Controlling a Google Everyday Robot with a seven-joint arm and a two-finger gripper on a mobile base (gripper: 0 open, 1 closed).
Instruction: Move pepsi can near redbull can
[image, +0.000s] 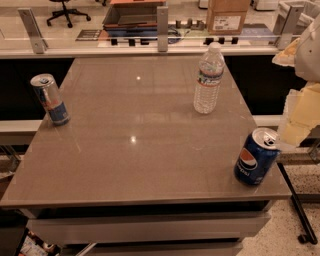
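Camera view looking down on a square table (135, 150) with a smooth, glossy grey-brown top that mirrors two small points of light. Three drink containers stand on it, well apart from each other.

The pepsi can (255, 159) is a wide blue metal cylinder with a round red, white and blue logo and a silver top. It stands near the front right corner, close to both the right edge and the front edge of the table.

The gripper (290, 132) enters from the right border of the view, beyond the table's right side. It is pale, cream and yellowish, with blocky, flat-sided parts. Its lowest tip overlaps the upper right rim of the pepsi can in the view; whether it touches the can or not cannot be told. The gripper is spread wide open.

The redbull can (50, 100) is slimmer, silver and blue with a red mark. It stands at the far left edge of the table, about midway back. A clear, ribbed plastic water bottle (209, 80) with a white cap stands toward the back right, behind the pepsi can.

A broad stretch of open, flat tabletop lies between the two cans, across nearly the whole width. Behind the table runs a low glass partition (100, 30) held by metal posts.
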